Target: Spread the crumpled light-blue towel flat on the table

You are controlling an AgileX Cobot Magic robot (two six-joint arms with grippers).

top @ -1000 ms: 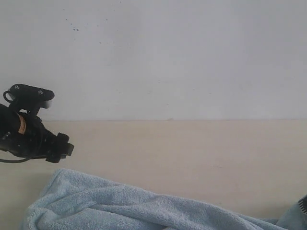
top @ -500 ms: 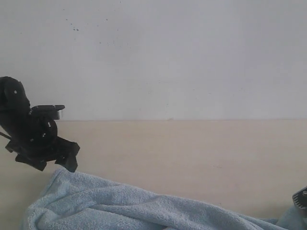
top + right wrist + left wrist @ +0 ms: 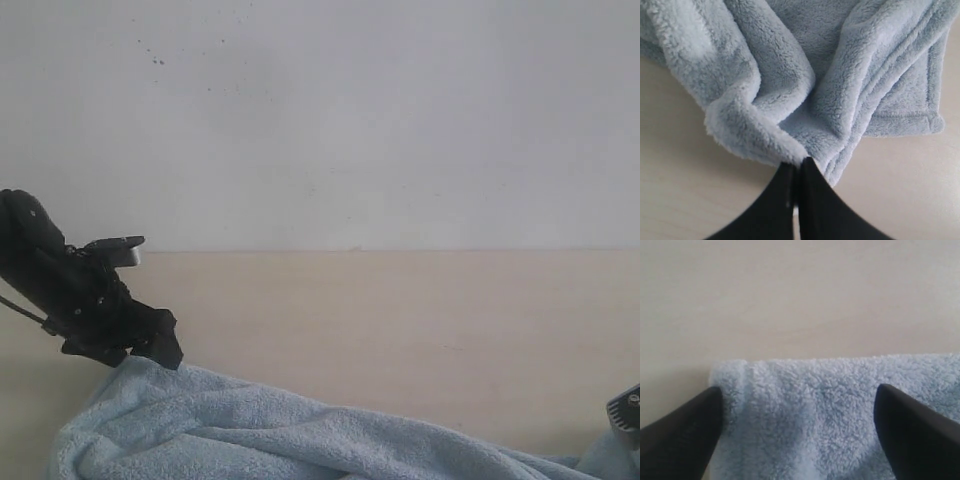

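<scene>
The pale light-blue towel (image 3: 270, 435) lies rumpled along the near edge of the beige table (image 3: 400, 320). My left gripper (image 3: 150, 350) hovers at the towel's far left corner. In the left wrist view it (image 3: 797, 400) is open, its black fingers (image 3: 682, 427) standing on either side of the towel's corner (image 3: 805, 415). In the right wrist view my right gripper (image 3: 797, 167) is shut on a fold of the towel (image 3: 805, 80), whose hemmed corner (image 3: 920, 115) lies flat on the table. Only a bit of that gripper (image 3: 628, 410) shows at the exterior view's right edge. No label is visible.
A plain white wall (image 3: 350, 120) rises behind the table's far edge. Bare tabletop (image 3: 420, 330) stretches beyond the towel to the wall.
My left gripper has come down and to the right, from above the table to the towel's far left corner. The right gripper has shifted slightly at the frame's edge.
</scene>
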